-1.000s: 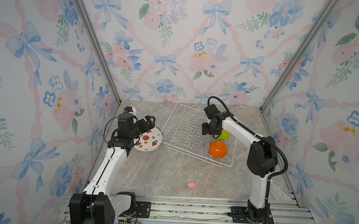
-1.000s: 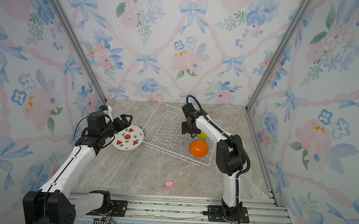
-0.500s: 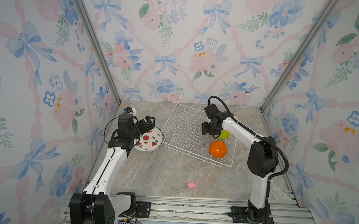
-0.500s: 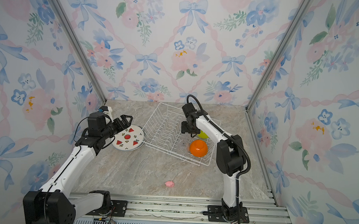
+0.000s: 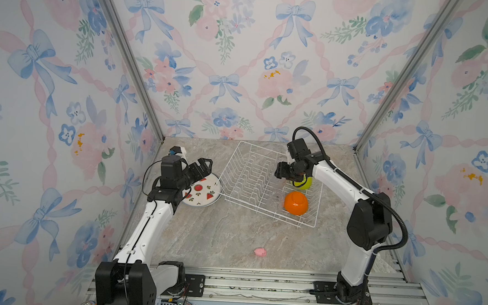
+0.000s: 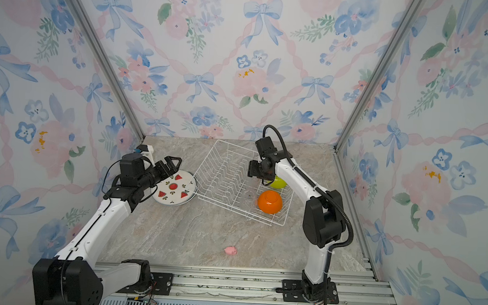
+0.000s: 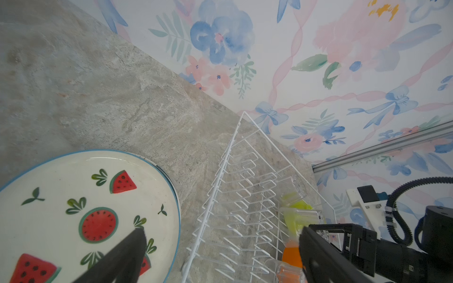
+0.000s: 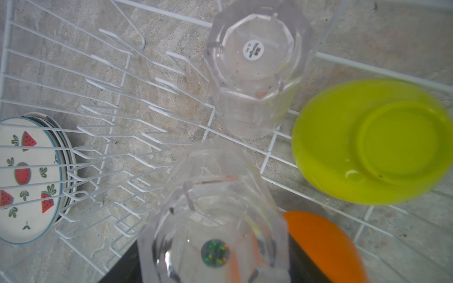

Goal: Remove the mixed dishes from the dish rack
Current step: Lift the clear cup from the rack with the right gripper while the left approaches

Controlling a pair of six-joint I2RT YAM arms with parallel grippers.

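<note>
The white wire dish rack (image 5: 236, 170) sits at mid-table. My right gripper (image 5: 281, 173) hovers over its right half, shut on a clear glass (image 8: 213, 220) whose base faces the wrist camera. Beyond it another clear glass (image 8: 255, 68) stands upside down in the rack. The lime-green bowl (image 5: 304, 184) and the orange bowl (image 5: 296, 203) lie upside down in the rack, with a further glass (image 5: 276, 195) beside the orange one. White plates with watermelon prints (image 5: 203, 191) are stacked on the table left of the rack. My left gripper (image 5: 205, 165) is open above them, holding nothing.
A small pink toy (image 5: 260, 252) lies on the marble tabletop toward the front. Floral walls close the back and both sides. A metal rail (image 5: 258, 286) runs along the front edge.
</note>
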